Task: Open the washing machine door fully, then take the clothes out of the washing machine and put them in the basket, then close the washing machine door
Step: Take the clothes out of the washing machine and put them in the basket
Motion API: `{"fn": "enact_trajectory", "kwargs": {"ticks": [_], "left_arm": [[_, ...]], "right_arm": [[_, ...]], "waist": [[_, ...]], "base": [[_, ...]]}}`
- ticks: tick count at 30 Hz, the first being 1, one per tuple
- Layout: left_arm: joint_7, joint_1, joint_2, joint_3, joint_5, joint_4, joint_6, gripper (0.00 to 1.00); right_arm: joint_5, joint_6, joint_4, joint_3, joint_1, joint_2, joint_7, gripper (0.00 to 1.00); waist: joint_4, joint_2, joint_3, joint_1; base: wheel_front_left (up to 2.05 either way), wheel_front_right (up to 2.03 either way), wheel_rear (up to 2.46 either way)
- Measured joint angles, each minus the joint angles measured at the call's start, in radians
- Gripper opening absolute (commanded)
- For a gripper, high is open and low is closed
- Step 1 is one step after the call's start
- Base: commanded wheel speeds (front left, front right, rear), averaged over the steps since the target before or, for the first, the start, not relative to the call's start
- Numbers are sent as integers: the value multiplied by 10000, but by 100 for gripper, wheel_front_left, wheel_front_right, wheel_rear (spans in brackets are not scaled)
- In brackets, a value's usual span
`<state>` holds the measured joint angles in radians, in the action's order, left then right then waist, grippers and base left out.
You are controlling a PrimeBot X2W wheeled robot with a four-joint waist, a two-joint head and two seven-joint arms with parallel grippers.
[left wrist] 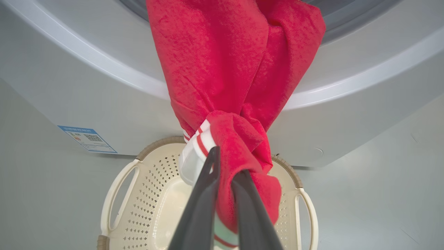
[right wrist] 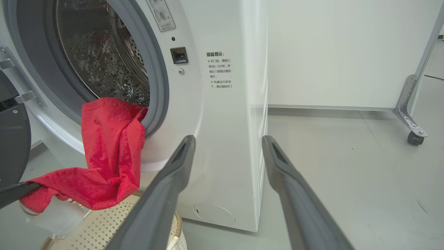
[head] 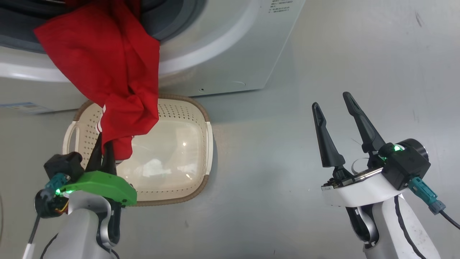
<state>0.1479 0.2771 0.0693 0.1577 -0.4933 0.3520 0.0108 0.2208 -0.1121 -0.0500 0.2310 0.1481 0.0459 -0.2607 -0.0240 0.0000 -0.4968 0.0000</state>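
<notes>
The left gripper (head: 103, 142) has a bright green cover (head: 102, 185) with a little green light (head: 59, 191). The right gripper (head: 331, 100) has two long dark fingers (head: 325, 140), a white cover (head: 359, 190) and a round black part (head: 413, 158). Both have teal plugs (head: 426, 196) and black cables (head: 449, 217).

One basket (head: 209, 144), one garment (head: 104, 61) (red), one machine (head: 230, 54)

washing machine door (right wrist: 14, 139): cut by left edge | sticker (left wrist: 87, 139): print unreadable

Head overhead, wrists low; shared basket (head: 179, 108)
</notes>
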Motion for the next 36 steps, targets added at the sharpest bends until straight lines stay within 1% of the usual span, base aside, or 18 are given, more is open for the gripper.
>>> {"fn": "enact_trajectory", "kwargs": {"ticks": [7, 11, 19, 20, 23, 24, 33, 36], "left_arm": [[-161, 1158, 75, -301, -171, 1248, 0, 0], [-186, 1566, 125, -437, -278, 1758, 0, 0], [-238, 2509, 98, -598, -529, 3045, -173, 0], [-238, 2579, 96, -612, -564, 3212, -176, 19], [-245, 2731, 86, -639, -715, 3626, -270, 96], [-245, 2788, 82, -656, -729, 3760, -291, 100], [-190, 3313, 98, -667, -773, 4767, -428, 100], [-29, 3352, 96, -665, -773, 5056, -516, 100]], "right_arm": [[73, 0, -92, 96, 495, 13, 0, 100], [90, 2, -96, 107, 698, 15, 0, 100], [178, 4, -67, 59, 1009, 23, 0, 100], [178, 6, -52, 61, 1030, 25, 0, 100], [198, 6, -23, 67, 1112, 27, 0, 100], [198, 6, -17, 71, 1119, 27, 0, 100], [247, 8, 153, 77, 1231, 27, 0, 100], [274, 10, 247, 81, 1316, 27, 0, 100]], "waist": [[-244, 0, -917, 0], [-369, 0, -1266, 0], [-672, 0, -1928, 1], [-698, 0, -1971, 1], [-745, 0, -2055, 1], [-753, 0, -2071, 1], [-776, 0, -2101, 1], [-782, 0, -2045, 1]], "base": [[0, 0, 0], [0, 0, 0], [0, 0, 0], [0, 0, 0], [0, 0, 0], [0, 0, 0], [0, 0, 0], [0, 0, 0]]}}
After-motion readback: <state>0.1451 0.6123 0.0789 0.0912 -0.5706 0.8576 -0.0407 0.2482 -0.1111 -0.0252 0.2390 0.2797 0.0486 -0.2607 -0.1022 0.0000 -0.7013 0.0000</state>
